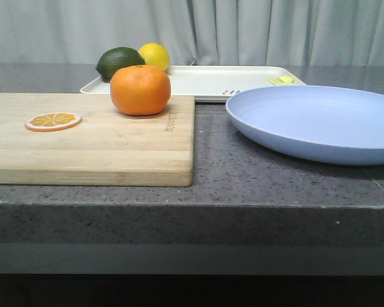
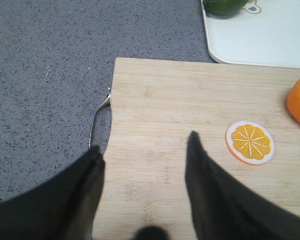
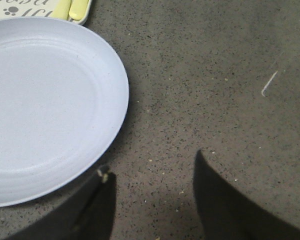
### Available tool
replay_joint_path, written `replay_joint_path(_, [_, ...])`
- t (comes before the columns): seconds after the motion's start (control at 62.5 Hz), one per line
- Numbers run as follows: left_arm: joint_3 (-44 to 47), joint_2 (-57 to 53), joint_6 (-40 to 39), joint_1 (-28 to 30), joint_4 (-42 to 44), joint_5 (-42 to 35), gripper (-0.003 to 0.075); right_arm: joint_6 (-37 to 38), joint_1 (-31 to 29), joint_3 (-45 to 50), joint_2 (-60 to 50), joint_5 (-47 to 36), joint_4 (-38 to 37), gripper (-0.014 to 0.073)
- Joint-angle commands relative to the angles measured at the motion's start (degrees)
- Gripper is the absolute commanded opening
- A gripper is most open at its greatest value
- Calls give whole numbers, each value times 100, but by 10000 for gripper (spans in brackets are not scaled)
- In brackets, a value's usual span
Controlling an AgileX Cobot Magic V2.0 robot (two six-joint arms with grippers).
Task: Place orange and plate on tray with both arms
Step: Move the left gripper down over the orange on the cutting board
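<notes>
**benchrat:** so what's the risk here? The left claw (image 2: 142, 170) hangs spread wide and empty over the wooden cutting board (image 1: 89, 137), and the orange (image 1: 140, 89) sits well off to its far side, barely in its camera. That fruit is round and smooth-skinned, so if the fingers close off-centre it probably squirts out and rolls across the board, maybe off onto the counter (image 1: 256, 179).

**servo_sam:** agreed, and the flat orange slice (image 2: 250, 142) lies between the claw and the fruit, a decoy right in the path. The plate (image 3: 45, 105) worries me more. It's wide, shallow, matte lavender-blue, with a thin low rim resting on the speckled grey stone. The right claw (image 3: 152, 182) is also released and holding nothing, one finger just beside the plate's near edge. Pinching that rim likely lets it tilt or slip.

**benchrat:** and the tray (image 1: 211, 82)? White, rectangular, low lip, beyond both claws. A lime (image 1: 120, 62) and a lemon (image 1: 154, 55) crowd one corner, and something small and yellow (image 1: 285, 79) sits at another.

**servo_sam:** so the plate could land on clutter and rock.
</notes>
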Motion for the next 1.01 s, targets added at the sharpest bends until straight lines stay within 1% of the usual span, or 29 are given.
replay_joint_path(0.0, [-131, -4, -32, -39, -16, -423, 566, 19, 1, -223, 6, -213, 60, 547])
replay_joint_path(0.064, [-131, -4, -32, -217, -36, -423, 567, 19, 12, -302, 6, -18, 83, 571])
replay_joint_path(0.16, [-182, 57, 0, -643, -26, -478, 567, 14, 129, -469, 6, 268, 89, 570])
replay_joint_path(0.24, [-277, 175, 58, -1077, -26, -599, 567, -64, 338, -574, 6, 375, 89, 570])
replay_joint_path(0.432, [-669, 842, 58, -1927, -16, -689, 568, -92, 725, -723, 6, 711, 265, 570])
replay_joint_path(0.544, [-1008, 1391, 58, -2364, -16, -731, 568, -92, 809, -730, 6, 699, 303, 570])
replay_joint_path(0.784, [-1859, 2616, 58, -2947, 70, -833, 568, -92, 809, -730, 6, 660, 303, 570])
replay_joint_path(0.992, [-2713, 3653, 58, -3153, 199, -819, 568, -92, 809, -730, 6, 660, 303, 570])
